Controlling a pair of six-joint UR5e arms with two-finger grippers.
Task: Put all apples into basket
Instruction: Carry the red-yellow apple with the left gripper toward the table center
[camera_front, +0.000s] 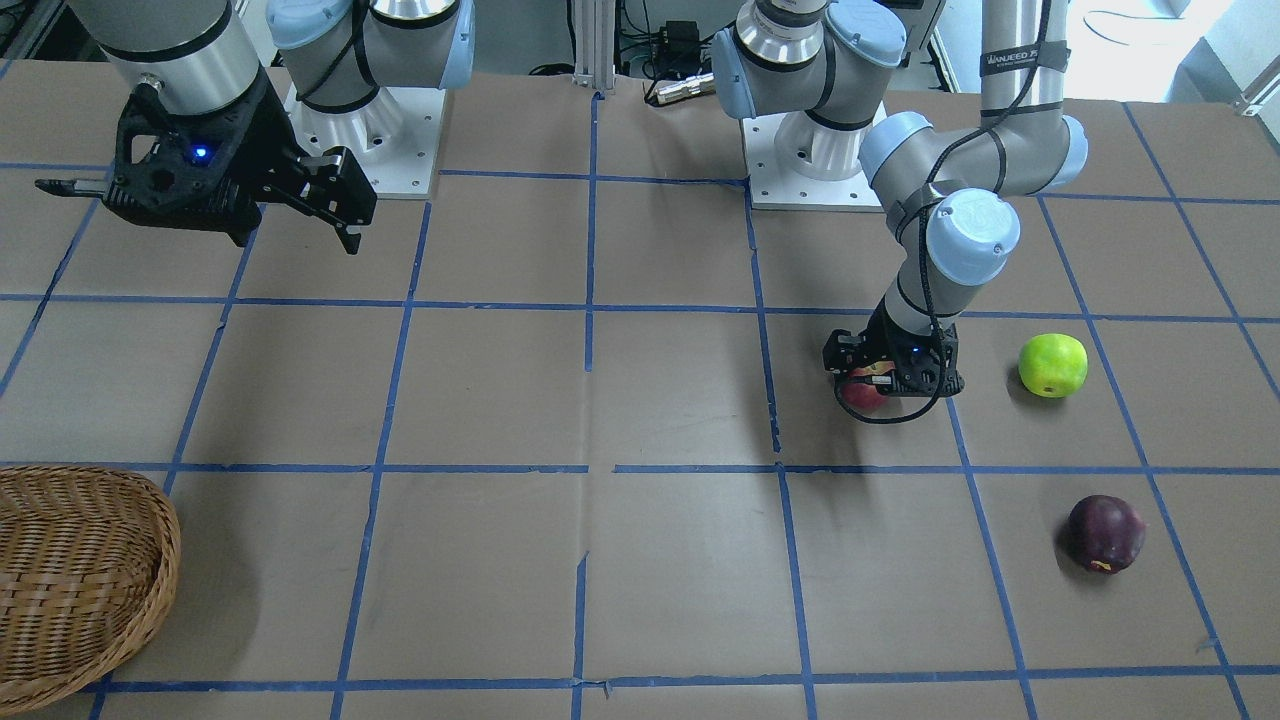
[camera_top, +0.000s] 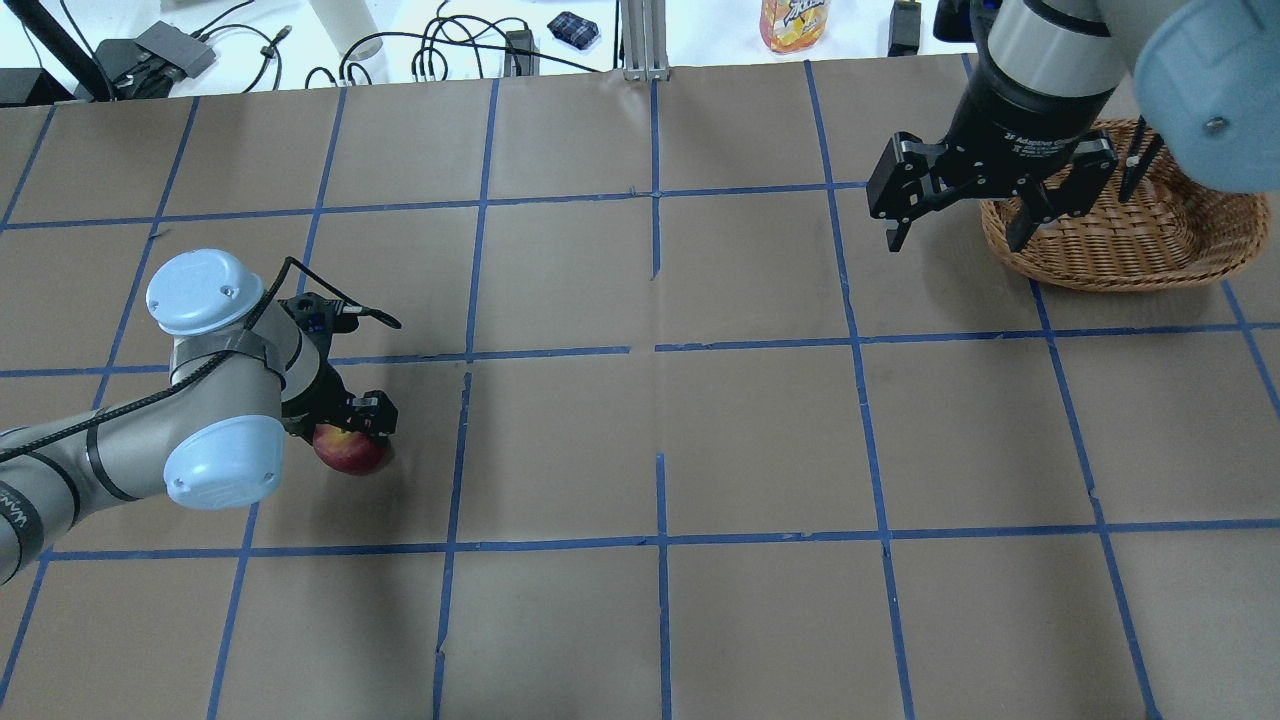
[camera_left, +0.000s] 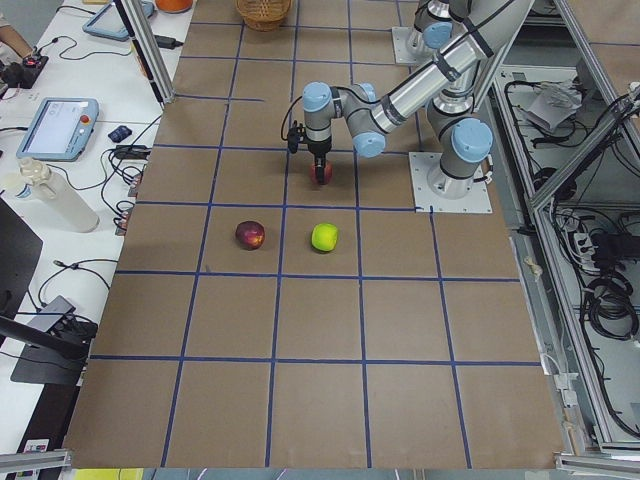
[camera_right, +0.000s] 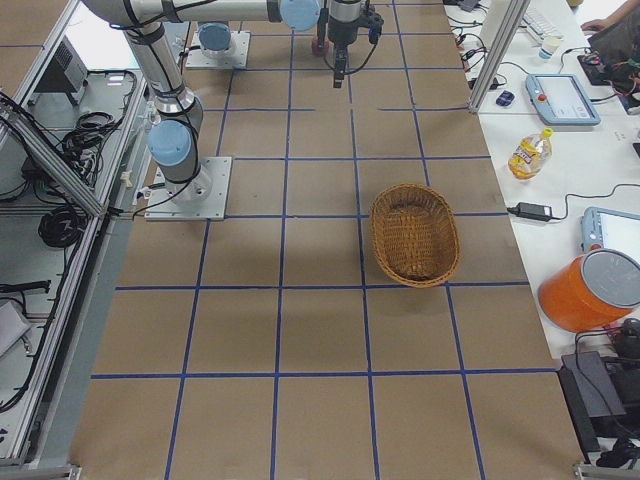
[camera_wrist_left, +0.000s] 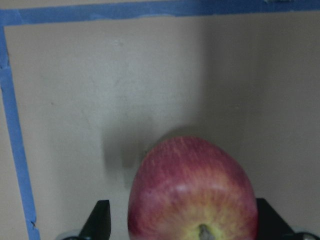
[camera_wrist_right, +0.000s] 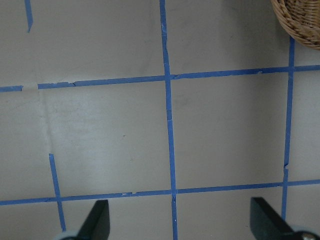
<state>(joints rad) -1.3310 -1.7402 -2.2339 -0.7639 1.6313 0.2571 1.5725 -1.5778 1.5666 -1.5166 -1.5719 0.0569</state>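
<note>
The red apple with yellowish streaks (camera_front: 865, 393) rests on the table in the left half of the overhead view (camera_top: 350, 450). My left gripper (camera_top: 360, 425) is down over it, open, with one finger on each side of it in the left wrist view (camera_wrist_left: 192, 190). The lime green apple (camera_front: 1052, 365) and the dark maroon apple (camera_front: 1105, 533) lie apart on the table beyond the left gripper. The wicker basket (camera_top: 1100, 265) stands at the far right end, with nothing in it. My right gripper (camera_top: 955, 240) is open and empty, raised above the table beside the basket.
The table is brown paper with a grid of blue tape lines (camera_top: 655, 350). Both arm bases (camera_front: 810, 160) stand at the robot's edge. Cables, a bottle (camera_top: 795, 22) and tablets lie on the white bench past the far edge.
</note>
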